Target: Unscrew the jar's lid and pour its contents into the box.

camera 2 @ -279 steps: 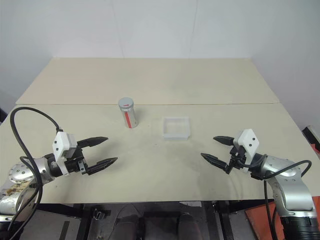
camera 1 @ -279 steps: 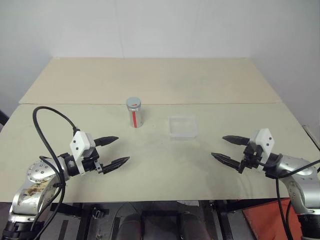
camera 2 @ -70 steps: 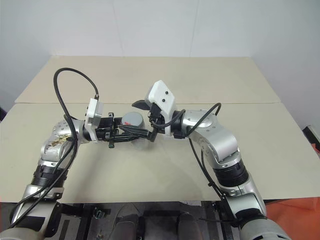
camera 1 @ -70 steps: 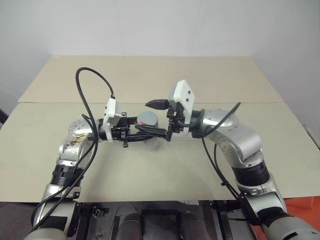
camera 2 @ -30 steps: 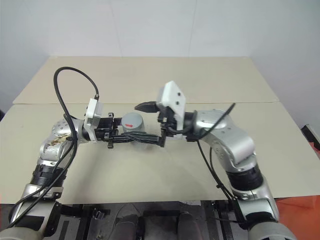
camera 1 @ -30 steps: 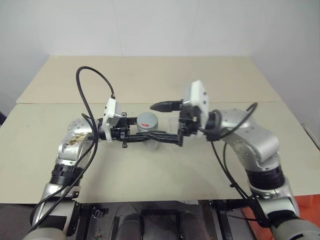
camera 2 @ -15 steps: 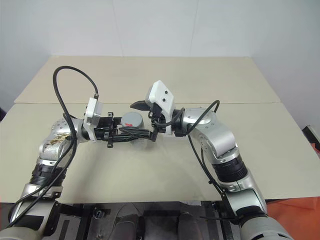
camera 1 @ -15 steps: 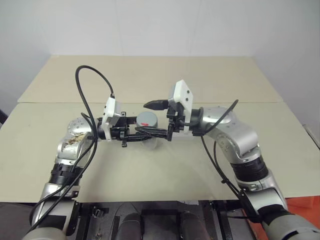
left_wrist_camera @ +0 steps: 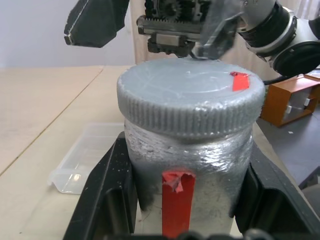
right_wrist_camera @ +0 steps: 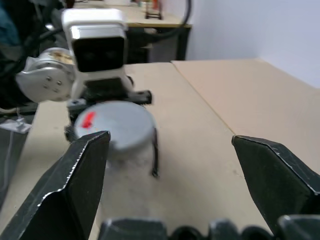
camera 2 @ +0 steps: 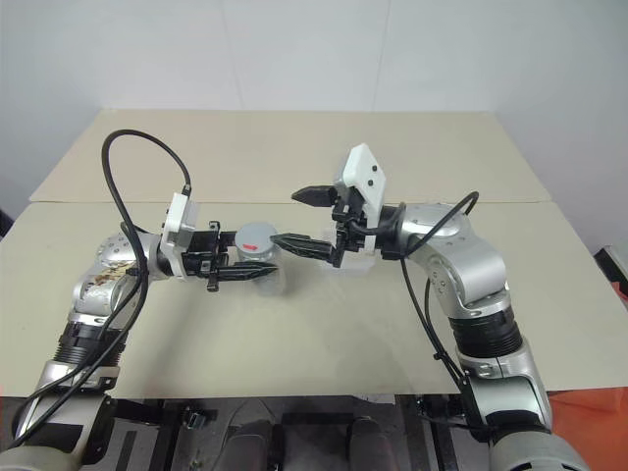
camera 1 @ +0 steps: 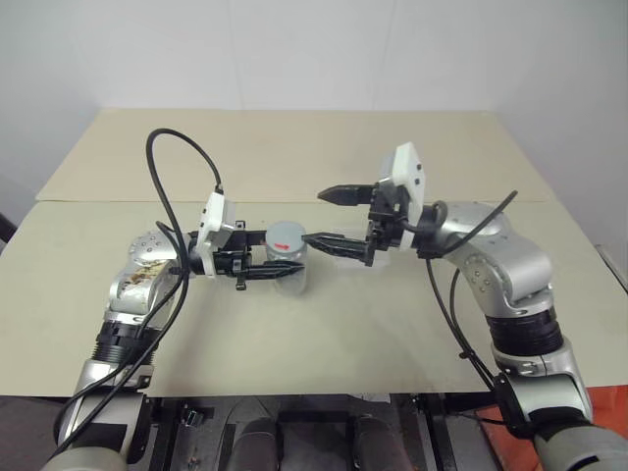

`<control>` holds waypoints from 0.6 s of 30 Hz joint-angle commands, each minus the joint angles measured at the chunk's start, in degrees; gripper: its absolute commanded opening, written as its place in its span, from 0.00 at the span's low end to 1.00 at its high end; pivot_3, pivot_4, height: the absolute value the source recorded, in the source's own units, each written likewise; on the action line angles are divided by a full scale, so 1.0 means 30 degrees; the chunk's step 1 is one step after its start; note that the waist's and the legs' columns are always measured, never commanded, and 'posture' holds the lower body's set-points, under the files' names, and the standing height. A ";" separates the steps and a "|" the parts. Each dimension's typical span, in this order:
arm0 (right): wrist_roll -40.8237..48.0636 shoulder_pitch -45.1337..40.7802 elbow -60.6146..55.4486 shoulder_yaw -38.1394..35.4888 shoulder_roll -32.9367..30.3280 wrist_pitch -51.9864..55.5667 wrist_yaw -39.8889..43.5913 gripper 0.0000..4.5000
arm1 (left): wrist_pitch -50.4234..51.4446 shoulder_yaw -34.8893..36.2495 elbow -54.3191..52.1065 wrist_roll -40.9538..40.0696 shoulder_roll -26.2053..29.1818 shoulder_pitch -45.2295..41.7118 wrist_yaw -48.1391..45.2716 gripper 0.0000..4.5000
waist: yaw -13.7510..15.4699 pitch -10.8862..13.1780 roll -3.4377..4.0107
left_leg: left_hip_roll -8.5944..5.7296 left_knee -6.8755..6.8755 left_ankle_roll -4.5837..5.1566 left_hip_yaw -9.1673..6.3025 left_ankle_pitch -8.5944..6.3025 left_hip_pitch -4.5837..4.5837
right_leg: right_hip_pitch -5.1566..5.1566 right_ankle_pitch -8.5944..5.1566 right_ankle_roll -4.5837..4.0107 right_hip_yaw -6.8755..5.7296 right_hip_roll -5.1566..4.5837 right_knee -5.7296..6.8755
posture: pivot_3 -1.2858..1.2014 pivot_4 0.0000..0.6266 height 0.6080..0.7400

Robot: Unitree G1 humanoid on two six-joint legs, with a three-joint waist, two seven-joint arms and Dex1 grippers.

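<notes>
Grey and still seated on its threads, the lid (left_wrist_camera: 190, 97) is showing that the unscrewing is not finished: no gap is visible between it and the jar (left_wrist_camera: 187, 172) in the left wrist view. The left gripper (camera 1: 280, 261) is clamping the jar's body, one black finger pressing each side, and is holding it above the table (camera 1: 314, 334), inward of the near edge and roughly midway between the side edges. Whether the jar's base is touching the table cannot be told.

Just past the jar, the right gripper (camera 1: 334, 216) is standing with its jaws spread wide and empty, one fingertip poised close by the lid's rim and the other well clear above it; it is gripping nothing.

The box (left_wrist_camera: 87, 156) is lying on the table to the right of the jar, clear and apparently empty. The contents are hidden inside the closed jar.

In my judgement, grasping the jar is done, while twisting the lid off, tipping the jar and pouring into the box are all still remaining.
</notes>
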 commanded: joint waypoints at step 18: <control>0.0355 -0.0860 -0.1467 0.1088 0.1483 -0.0200 -0.0636 1.00 | -0.0068 0.0027 -0.0310 -0.0060 -0.0214 -0.0398 0.0062 0.45 | -0.0022 0.0000 0.0000 | 0.0002 -0.0001 0.0000 -0.0003 0.0000 0.0004 | 0.0000 0.0000 0.0000 0.0001 0.0001 0.0003 | 0.52 0.24 1.00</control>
